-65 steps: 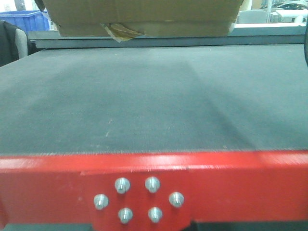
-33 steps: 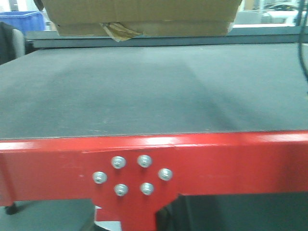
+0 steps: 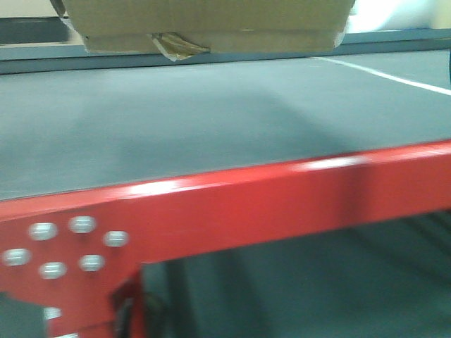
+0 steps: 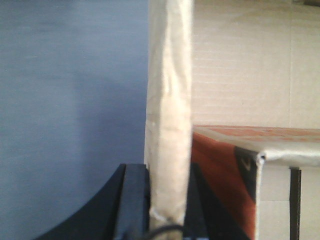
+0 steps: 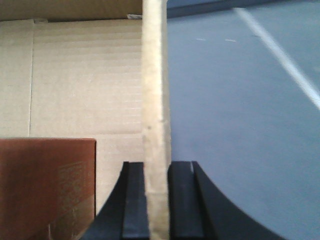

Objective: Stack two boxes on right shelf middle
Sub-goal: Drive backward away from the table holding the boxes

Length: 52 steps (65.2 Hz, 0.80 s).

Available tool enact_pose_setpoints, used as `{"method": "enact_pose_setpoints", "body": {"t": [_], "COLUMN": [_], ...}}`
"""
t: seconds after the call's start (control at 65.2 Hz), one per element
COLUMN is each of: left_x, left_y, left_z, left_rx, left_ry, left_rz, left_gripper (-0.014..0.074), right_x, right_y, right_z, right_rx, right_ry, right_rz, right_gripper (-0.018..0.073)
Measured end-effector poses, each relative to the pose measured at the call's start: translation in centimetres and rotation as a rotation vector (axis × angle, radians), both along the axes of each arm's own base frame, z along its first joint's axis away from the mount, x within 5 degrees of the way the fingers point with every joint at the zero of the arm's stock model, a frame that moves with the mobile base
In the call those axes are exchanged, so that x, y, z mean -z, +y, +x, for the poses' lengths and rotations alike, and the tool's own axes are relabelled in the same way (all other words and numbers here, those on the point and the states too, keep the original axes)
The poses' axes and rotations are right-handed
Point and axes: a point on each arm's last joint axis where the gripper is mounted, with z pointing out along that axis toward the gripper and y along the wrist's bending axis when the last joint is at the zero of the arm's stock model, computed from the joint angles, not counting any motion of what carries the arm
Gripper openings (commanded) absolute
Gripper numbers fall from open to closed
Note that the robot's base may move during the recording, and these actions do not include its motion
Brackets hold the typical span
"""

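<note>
A brown cardboard box (image 3: pixel 211 24) hangs across the top of the front view, with a tuft of glossy brown tape (image 3: pixel 176 46) at its lower edge. My left gripper (image 4: pixel 167 172) is shut on the box's upright left wall (image 4: pixel 170 100). My right gripper (image 5: pixel 157 167) is shut on its right wall (image 5: pixel 155 75). Both wrist views look into the box, where a reddish-brown carton (image 4: pixel 220 170) lies; it also shows in the right wrist view (image 5: pixel 45 190). The steel shelf is out of view. I cannot pick out a second brown box.
A red metal ledge (image 3: pixel 246 204) with several silver bolts (image 3: pixel 81 225) crosses the lower front view, tilted. Behind it is a flat grey surface (image 3: pixel 211 120) with a white line (image 3: pixel 394 74) at the right. Dark floor lies below the ledge.
The view has swung. The red ledge has risen and tilted and its bolts have slid left. The blue bins have left the view and a white line has appeared. The box stays put in the frame.
</note>
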Motion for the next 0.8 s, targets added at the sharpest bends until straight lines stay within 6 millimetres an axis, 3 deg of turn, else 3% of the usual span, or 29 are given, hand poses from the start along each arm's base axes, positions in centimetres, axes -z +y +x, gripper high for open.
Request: {"method": "enact_pose_setpoints", "body": {"t": [0.798], "left_x": [-0.01], "left_y": [-0.01], "left_z": [0.01], "left_rx": [0.001], "left_ry": [-0.002], "left_rz": [0.000], "left_gripper": [-0.0111], "right_x": [0.00], "right_y": [0.00], "right_z": [0.00], "right_rx": [0.000], "right_ry": [0.000], "right_rz": [0.000], "right_gripper": [-0.0162]}}
